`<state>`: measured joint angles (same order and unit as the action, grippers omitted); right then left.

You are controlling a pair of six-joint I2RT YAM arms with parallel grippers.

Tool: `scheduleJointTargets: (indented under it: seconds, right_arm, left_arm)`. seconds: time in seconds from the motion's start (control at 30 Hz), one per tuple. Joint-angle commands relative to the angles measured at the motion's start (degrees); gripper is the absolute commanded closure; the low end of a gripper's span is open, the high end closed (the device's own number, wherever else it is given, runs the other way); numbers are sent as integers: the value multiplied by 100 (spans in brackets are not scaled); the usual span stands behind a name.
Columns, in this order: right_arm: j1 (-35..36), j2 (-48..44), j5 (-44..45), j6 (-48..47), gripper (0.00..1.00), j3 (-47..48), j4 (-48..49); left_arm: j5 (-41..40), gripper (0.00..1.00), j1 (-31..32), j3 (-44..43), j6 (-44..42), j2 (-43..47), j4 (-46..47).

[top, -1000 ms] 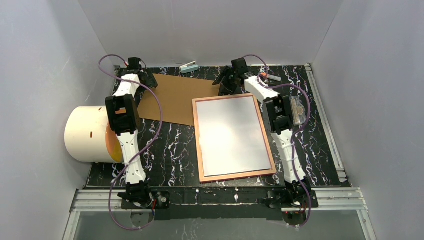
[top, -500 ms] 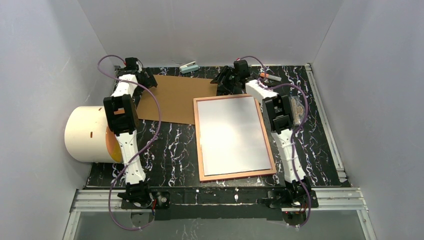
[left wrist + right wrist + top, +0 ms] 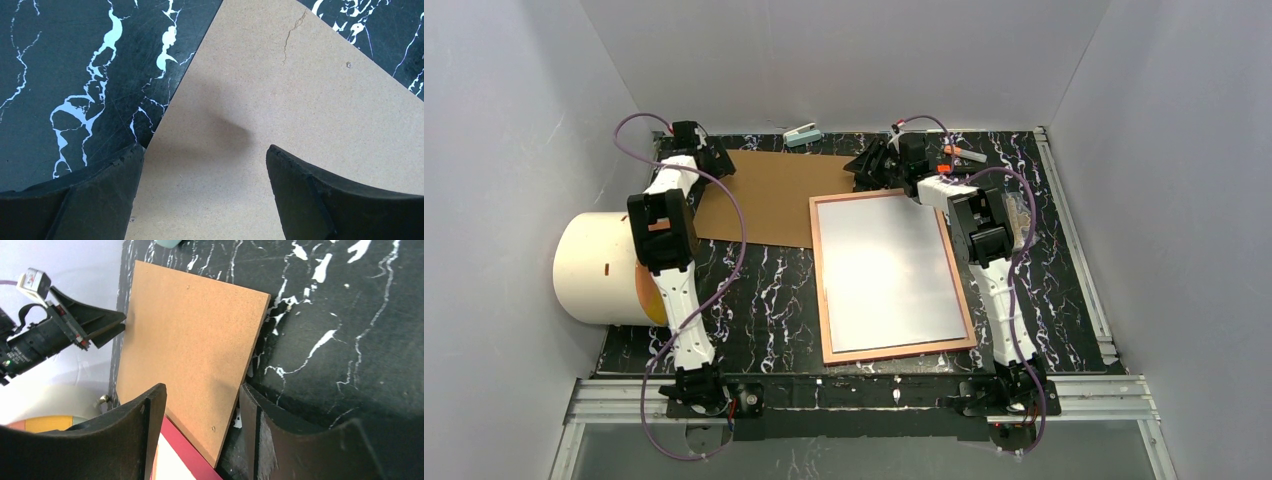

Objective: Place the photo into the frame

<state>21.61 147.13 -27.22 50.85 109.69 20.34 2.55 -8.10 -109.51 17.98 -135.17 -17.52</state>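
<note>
The frame (image 3: pixel 821 285) lies flat mid-table, its rim tan from above and pink (image 3: pixel 192 452) in the right wrist view. A white sheet (image 3: pixel 889 272) fills it, apparently the photo with its plain back up; no printed side shows. A brown backing board (image 3: pixel 769 195) lies behind and to the left of the frame. My left gripper (image 3: pixel 717 160) hangs open over the board's far left corner (image 3: pixel 240 115), one finger over the table, the other over the board. My right gripper (image 3: pixel 201 392) is open and straddles the board's right corner (image 3: pixel 220 440) next to the frame's far left corner.
A white cylinder with an orange inside (image 3: pixel 604 268) lies on its side at the table's left edge. At the back sit a small pale clip-like item (image 3: pixel 802 133) and an orange-tipped pen (image 3: pixel 964 155). Grey walls close in on three sides.
My right gripper has turned at the board's right corner, its jaws narrowing. The left gripper has narrowed slightly.
</note>
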Motion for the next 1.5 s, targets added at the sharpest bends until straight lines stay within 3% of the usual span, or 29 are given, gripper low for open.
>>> scheduleJointTargets:
  seconds: [0.0, 0.4, 0.63, 0.87, 1.03, 1.47]
  right_arm:
    - [351, -217, -1023, 144, 38, -19, 1491]
    - [345, -344, -942, 84, 40, -158, 2613]
    - [340, 201, -1105, 277, 52, 512, 2815]
    - [377, 578, -1075, 240, 45, 1082, 2076]
    - [379, 883, -1158, 55, 47, 1385, 1717]
    - [388, 1595, -1587, 100, 51, 1989, 2017]
  left_arm:
    - [483, 11, 168, 493, 266, -29, -300]
    - [507, 12, 168, 989, 327, 506, 439]
    - [434, 12, 168, 1158, 325, 601, 629]
    - [567, 12, 166, 1356, 385, 576, 853]
    - [664, 12, 167, 1446, 448, 562, 1043]
    - [823, 12, 168, 1719, 566, 528, 1428]
